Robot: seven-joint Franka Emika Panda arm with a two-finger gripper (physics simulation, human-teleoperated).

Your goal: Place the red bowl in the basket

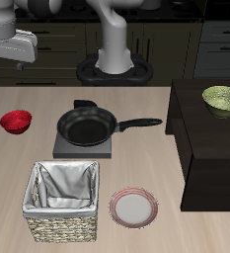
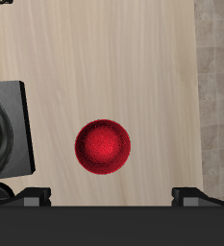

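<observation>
While the gripper (image 2: 112, 197) hangs high over the red bowl (image 2: 103, 147) with fingers spread wide, the bowl sits on the desk (image 1: 136, 109) beside the frying pan (image 1: 86, 126), and a poorly centred descent could knock its glossy rim aside, far from the basket (image 1: 36, 188).

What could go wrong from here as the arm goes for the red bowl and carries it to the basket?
The red bowl is small, round and glossy, so the open gripper could slip off its rim or push it along the table. The frying pan on its burner sits beside the bowl, so a low sideways carry might clip it. The basket has cloth folded over its rim; a shallow release could leave the bowl perched there.
</observation>
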